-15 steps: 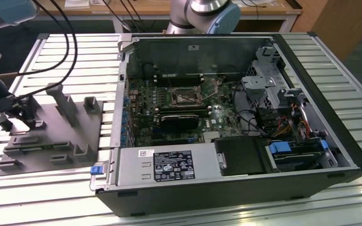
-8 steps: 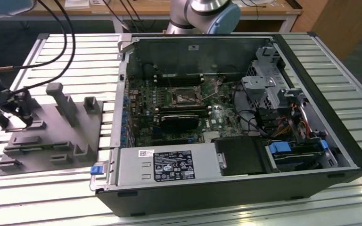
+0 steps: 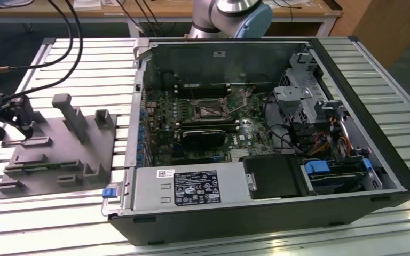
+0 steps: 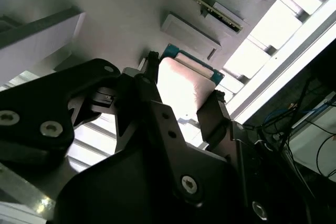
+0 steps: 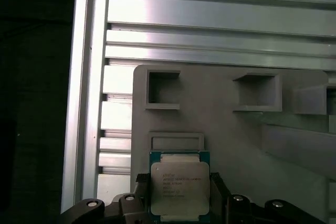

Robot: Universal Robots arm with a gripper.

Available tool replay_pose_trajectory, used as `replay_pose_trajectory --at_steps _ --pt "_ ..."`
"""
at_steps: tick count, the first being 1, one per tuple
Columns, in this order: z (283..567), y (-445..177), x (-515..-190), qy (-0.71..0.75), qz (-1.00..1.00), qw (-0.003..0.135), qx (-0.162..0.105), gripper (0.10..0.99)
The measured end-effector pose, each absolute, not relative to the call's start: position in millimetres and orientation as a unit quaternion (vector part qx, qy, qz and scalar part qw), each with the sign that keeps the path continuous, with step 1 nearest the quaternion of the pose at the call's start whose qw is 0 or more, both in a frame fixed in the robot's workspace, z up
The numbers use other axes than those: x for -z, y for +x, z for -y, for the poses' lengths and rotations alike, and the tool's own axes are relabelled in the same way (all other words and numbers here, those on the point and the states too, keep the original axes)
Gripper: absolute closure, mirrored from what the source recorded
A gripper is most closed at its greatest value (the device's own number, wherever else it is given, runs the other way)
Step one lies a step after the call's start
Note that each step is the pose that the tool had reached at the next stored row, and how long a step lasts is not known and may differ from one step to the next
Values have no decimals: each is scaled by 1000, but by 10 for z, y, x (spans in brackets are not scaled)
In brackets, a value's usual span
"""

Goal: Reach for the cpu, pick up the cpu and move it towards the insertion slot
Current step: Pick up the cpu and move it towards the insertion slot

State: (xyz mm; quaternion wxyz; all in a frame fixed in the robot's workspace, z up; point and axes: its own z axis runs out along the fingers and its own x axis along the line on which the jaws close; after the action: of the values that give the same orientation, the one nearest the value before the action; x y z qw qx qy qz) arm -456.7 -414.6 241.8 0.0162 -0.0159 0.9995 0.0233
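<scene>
In both wrist views the cpu (image 5: 179, 186) sits between my two black fingers, its silvery top with a green edge facing up. The fingers (image 5: 138, 183) press against two opposite sides of the chip, so my gripper (image 5: 179, 182) is shut on it. The second wrist view gives the cpu's pale face (image 4: 185, 85) clamped between the same fingers (image 4: 212, 114). In the exterior view my gripper (image 3: 23, 127) hangs over the grey moulded tray (image 3: 55, 160) at the exterior view's left. The insertion slot (image 3: 211, 109) lies inside the open computer case, well off to the exterior view's right of the gripper.
The open black computer case (image 3: 262, 213) holds a power supply (image 3: 190, 188), drive cages (image 3: 312, 101) and cables. Upright pegs (image 3: 70, 114) rise from the tray close to the gripper. Black cables (image 3: 62, 32) hang over the slatted metal table (image 3: 84, 64).
</scene>
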Motion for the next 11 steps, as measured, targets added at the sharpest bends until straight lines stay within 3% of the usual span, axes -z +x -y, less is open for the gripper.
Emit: replay_pose_trajectory --at_steps 11 --pt "4146 -4567 -2605 -16 -999 17 -23 545"
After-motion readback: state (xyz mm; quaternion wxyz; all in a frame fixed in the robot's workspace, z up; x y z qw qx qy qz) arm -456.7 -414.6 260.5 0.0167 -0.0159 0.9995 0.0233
